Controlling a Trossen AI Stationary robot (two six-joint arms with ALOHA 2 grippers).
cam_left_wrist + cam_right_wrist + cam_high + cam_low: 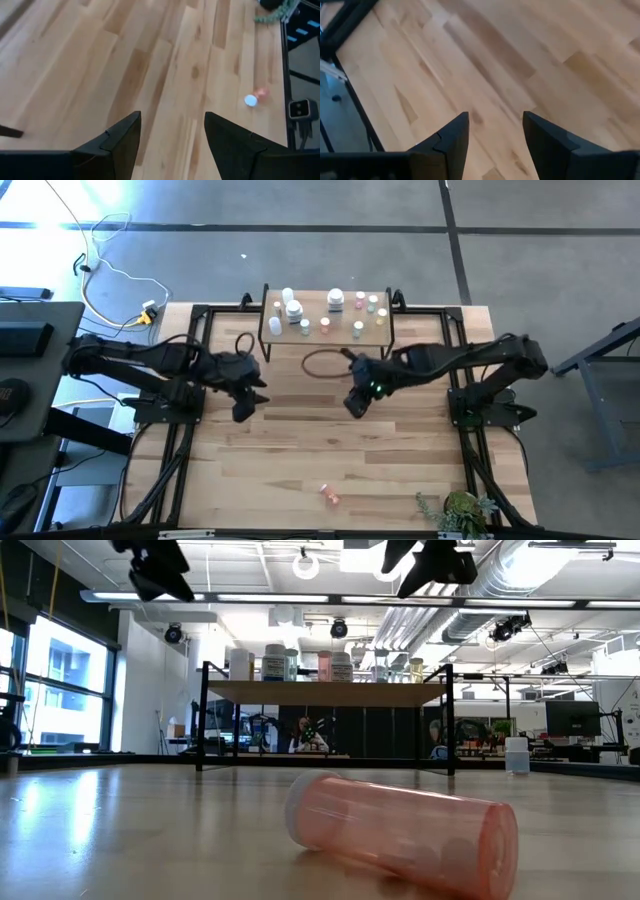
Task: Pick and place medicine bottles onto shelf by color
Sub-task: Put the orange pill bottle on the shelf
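left hand: open, empty, above worktop | right hand: open, empty | pink bottle: lying at worktop's near edge | other bottles: upright on shelf, except one on worktop beside it

In your low view both dark grippers are cropped by the top edge. The small bottles on the light-wood shelf at twelve o'clock are too tiny to sort; the lying pink bottle looks blurred
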